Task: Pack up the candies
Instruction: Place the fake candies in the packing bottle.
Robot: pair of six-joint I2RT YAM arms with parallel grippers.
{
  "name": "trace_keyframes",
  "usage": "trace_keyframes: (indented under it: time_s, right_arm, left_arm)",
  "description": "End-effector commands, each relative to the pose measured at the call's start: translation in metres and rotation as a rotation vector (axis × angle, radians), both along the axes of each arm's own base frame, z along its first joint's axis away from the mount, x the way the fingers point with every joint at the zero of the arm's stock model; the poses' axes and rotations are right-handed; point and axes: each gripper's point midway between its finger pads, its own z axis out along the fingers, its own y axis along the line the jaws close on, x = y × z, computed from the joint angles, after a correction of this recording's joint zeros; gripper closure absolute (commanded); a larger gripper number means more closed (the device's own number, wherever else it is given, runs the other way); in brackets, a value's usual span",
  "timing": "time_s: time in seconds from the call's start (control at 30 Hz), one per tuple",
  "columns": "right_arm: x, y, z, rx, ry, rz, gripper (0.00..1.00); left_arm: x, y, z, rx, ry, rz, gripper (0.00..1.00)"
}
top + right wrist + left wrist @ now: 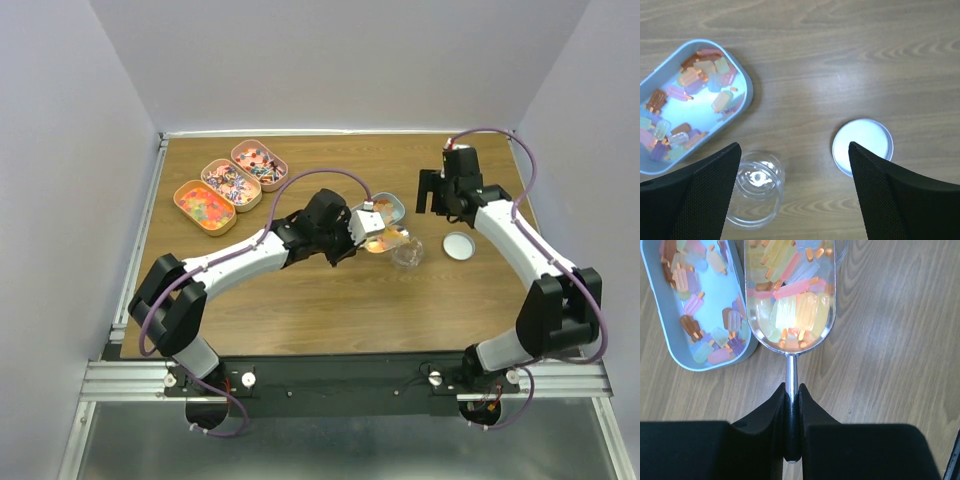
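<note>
Candies (800, 310) heaped in scoop (791, 371), scoop pinched between left fingers (767, 412)

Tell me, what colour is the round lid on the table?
The lid is white; the right wrist view shows it best.
</note>
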Motion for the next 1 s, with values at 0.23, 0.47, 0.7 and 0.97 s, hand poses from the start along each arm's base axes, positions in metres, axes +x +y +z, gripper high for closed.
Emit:
trace_keyframes:
  time_s: [0.23, 0.47, 0.7, 0.97]
  right_arm:
    - [-0.041, -0.028, 0.001, 0.043, -0.087, -0.231, 0.00]
    - [-0.051, -0.040, 0.008, 0.031, -0.145, -0.290, 0.00]
    - [-0.059, -0.036, -0.004, 0.056, -0.130, -0.269, 0.00]
    - [-0.061, -0.034, -0.004, 0.063, -0.139, -0.253, 0.00]
  left_arm:
    - [-0.004, -0.010, 0.011, 0.074, 0.009, -0.039, 1.00]
    - [-0.002, -0.010, 0.006, 0.149, 0.025, -0.036, 1.00]
    - [0.003, -0.010, 0.008, 0.198, 0.028, -0.020, 1.00]
    - [0.002, -0.009, -0.002, 0.230, 0.051, -0.018, 1.00]
